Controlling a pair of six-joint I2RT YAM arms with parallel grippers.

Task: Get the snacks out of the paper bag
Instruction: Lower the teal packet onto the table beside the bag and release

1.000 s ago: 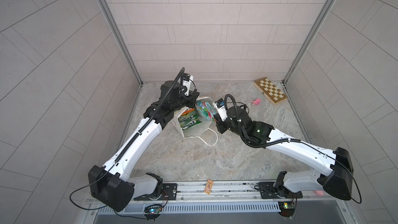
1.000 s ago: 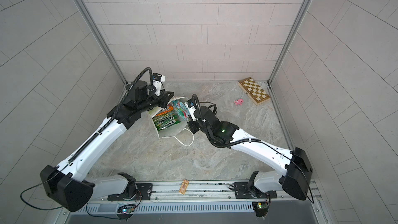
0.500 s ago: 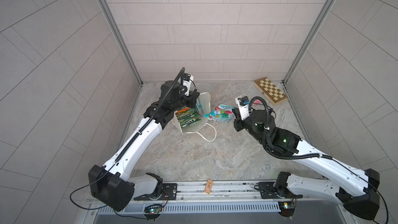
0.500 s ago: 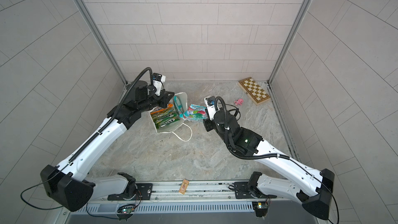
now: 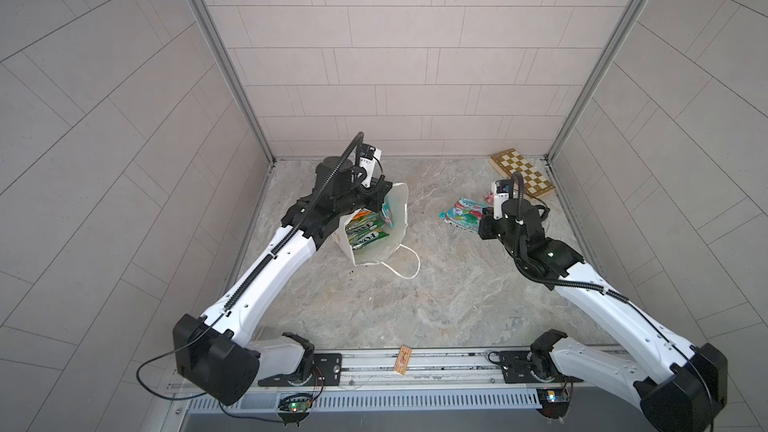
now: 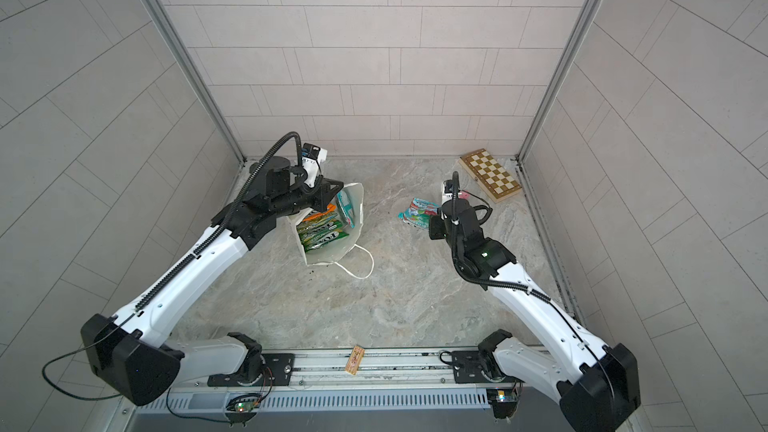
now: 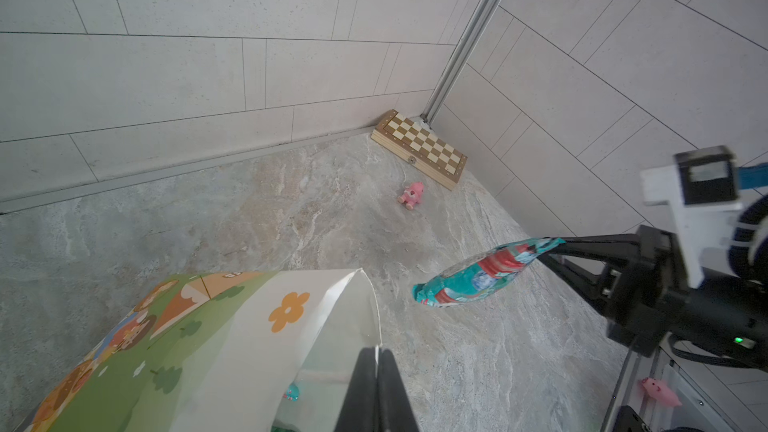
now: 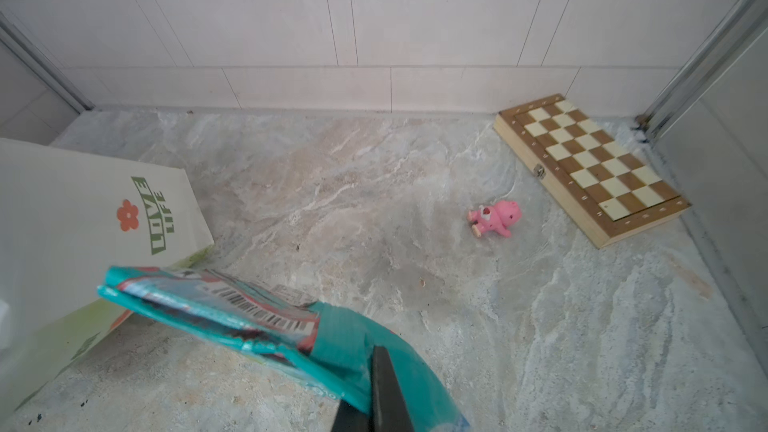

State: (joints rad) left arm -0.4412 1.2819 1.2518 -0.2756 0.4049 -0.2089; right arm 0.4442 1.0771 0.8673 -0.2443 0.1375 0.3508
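Marble-patterned floor (image 5: 415, 292), grey tiled walls. Paper bag (image 8: 83, 209): white, with an orange flower and green "LOVE LIFE" lettering on the front; the side panel shows a green cartoon landscape. Left gripper (image 7: 377, 354): fingers fully closed, pinching the bag's top rim; the mouth is open. Inside the bag: green and orange packets (image 5: 365, 232) with white "FOX'S" lettering. Right gripper (image 7: 556, 244): fingers closed on one end of a teal-red packet (image 7: 478, 280), barcode side visible. The packet is held clear of the floor, right of the bag and apart from it.
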